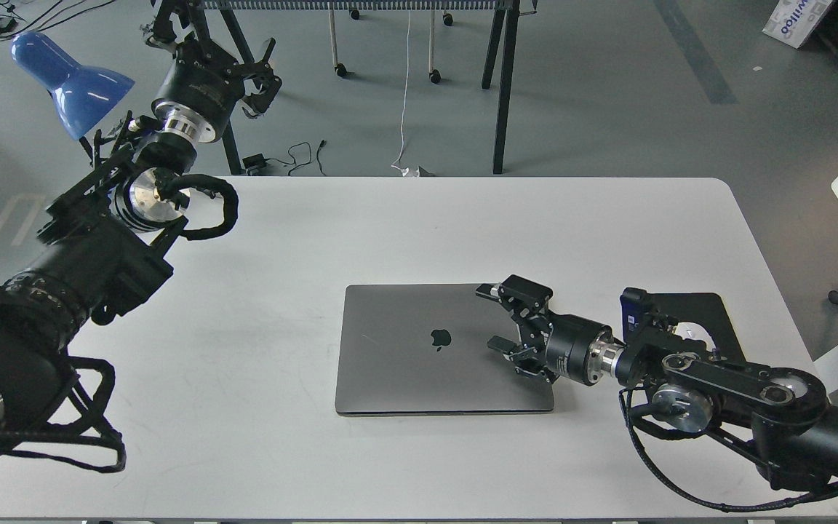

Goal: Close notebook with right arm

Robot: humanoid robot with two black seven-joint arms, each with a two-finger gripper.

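The notebook (433,349) sits mid-table with its lid flat down, logo up, so it looks closed to me. It's a stiff, smooth metal slab, probably slippery and easy to scratch, so I'd push gently on the flat lid rather than pinch an edge. The right arm (739,393) reaches over its right side, right gripper (503,320) spread wide, holding nothing. The left gripper (262,73) hangs well away, open and empty.

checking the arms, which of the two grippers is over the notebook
The right gripper, fingers spread above the closed notebook's right side; the left gripper is raised beyond the table.
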